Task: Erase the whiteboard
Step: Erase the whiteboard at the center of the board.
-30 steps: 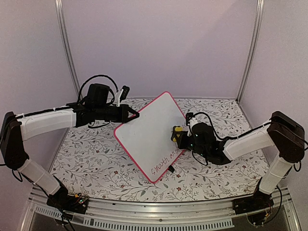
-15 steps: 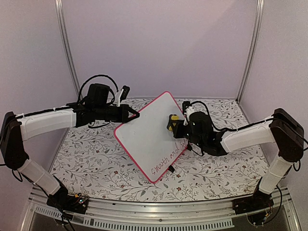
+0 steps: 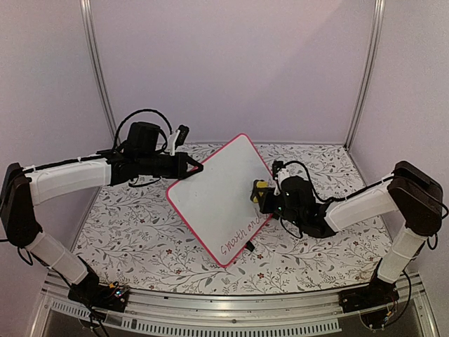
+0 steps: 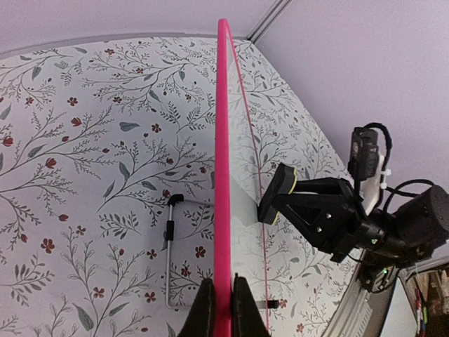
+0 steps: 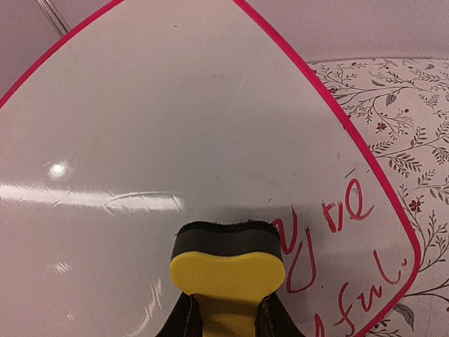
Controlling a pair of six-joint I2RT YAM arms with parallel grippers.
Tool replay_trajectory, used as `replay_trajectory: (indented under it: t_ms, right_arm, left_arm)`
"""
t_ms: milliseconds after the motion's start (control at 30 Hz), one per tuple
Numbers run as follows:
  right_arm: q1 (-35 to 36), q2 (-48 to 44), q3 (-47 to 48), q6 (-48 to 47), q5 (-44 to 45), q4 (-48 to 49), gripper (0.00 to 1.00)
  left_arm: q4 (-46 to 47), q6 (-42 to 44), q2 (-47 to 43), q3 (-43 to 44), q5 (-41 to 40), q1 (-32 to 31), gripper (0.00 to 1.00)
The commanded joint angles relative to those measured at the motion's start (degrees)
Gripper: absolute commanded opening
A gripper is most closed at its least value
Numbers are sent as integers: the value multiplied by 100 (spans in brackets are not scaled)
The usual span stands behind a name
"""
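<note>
Whiteboard, glossy, pink-framed and round-cornered, stands tilted, its edge clamped in the left gripper. The right gripper pinches a yellow eraser, whose dark felt seemingly touches the board beside red writing; the flowered table lies open around it.

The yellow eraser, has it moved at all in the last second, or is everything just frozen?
The right hand swept the yellow eraser up-left across the whiteboard, then back to about where it began. The left hand stayed clamped on the board's edge; the board held still, and the red writing remains.
</note>
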Motion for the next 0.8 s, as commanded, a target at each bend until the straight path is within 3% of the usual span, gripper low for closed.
replay_trajectory:
  t_ms: [0,200,533,767]
  right_arm:
    - [-25,-60,-426,194,-44,-99,21]
    - [-29,-109,-342,121,79,-98,21]
    - [-121,100,646,-319,146,-371,21]
    - [-130,143,634,-306,163,-375,22]
  left_arm:
    - [-314,604,249,-86,-346,-144,0]
    - [-309,601,253,-92,-341,-147,0]
    - [-332,618,235,-92,-393,-153,0]
    - [-333,616,235,-83,-377,-154,0]
